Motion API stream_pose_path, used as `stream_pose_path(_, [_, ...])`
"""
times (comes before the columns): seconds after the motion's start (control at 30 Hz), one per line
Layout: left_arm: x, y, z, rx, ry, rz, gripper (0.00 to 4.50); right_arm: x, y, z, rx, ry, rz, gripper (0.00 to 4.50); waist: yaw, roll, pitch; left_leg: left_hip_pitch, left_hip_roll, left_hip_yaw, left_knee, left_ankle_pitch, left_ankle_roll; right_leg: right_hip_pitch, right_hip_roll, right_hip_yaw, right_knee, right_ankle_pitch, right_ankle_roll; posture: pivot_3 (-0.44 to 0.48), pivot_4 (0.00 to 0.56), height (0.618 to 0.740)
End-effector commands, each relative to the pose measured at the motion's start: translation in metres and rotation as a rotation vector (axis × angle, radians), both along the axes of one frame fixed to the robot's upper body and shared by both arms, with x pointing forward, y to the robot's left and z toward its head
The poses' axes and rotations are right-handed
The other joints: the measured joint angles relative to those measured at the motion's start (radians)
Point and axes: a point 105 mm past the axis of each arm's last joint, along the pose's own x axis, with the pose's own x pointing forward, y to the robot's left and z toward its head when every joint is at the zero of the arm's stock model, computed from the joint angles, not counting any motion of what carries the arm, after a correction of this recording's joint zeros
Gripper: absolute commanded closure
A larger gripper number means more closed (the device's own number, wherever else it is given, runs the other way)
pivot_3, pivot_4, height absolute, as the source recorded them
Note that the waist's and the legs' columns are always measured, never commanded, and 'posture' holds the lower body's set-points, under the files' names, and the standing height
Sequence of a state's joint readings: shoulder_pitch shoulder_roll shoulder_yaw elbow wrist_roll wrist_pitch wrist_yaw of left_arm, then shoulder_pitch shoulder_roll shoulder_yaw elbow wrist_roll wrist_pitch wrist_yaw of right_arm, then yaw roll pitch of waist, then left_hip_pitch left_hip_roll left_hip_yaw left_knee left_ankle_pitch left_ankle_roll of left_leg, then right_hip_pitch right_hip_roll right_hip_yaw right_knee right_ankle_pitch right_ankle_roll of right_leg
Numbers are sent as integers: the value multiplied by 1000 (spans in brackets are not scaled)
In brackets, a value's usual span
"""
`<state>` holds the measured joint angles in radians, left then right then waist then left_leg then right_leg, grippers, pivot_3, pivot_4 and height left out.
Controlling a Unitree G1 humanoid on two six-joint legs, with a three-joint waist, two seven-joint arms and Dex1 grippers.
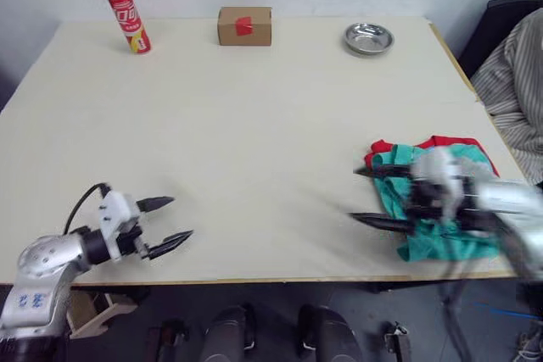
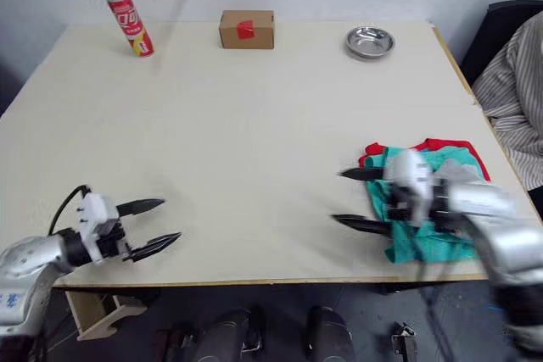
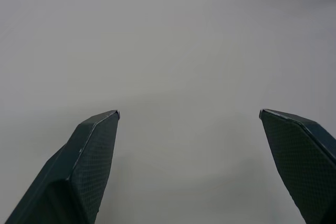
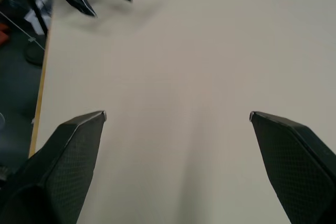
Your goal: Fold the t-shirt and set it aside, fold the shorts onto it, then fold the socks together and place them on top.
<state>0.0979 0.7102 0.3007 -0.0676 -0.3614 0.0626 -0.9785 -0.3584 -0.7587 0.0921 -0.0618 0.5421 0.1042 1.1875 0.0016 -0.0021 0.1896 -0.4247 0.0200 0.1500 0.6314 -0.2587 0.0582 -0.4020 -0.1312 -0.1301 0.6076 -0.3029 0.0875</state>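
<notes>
shorts (image 1: 441, 209) lie crumpled on the t-shirt (image 1: 454, 143) by the tabletop's (image 1: 254, 125) right edge, near the front; red cloth peeks out behind them. right pincer (image 1: 363, 196) hovers just left of the pile, fingers wide apart, holding nothing. left pincer (image 1: 170, 219) sits near the front-left edge, also wide open and empty. bare tabletop spreads between them. can (image 1: 129, 19), box (image 1: 244, 25) and bowl (image 1: 368, 38) line the far edge. a person's sleeve (image 1: 513, 82) shows at right.

Bare table (image 1: 254, 142) between both tools
</notes>
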Motion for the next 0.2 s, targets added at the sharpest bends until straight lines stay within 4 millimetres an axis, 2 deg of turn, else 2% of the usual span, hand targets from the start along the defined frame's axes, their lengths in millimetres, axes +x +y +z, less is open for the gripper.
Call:
stream_pose_path(0.03, [-2, 8, 7, 53, -79, 40, 0, 7, 9, -27, -76, -98, 83, 29, 7, 0, 0, 0, -1, 0, 1, 0, 1, 1, -1, -1, 0, 0, 0, 0, 150, 740])
stream_pose_path(0.1, [-3, 9, 7, 65, -92, 51, 0, 12, 15, -41, -105, -153, 121, 29, 6, -1, 0, 0, -1, 0, 4, -1, 3, 4, -2, -2, -1, 1, 1, 0, 150, 740])
stream_pose_path(0.2, [-3, 8, 9, 66, -111, 55, 0, 17, 17, -47, -100, -190, 130, 29, -1, -1, 0, 2, -4, 0, 5, -4, 0, 7, -5, -1, 0, 3, 5, 0, 150, 740])
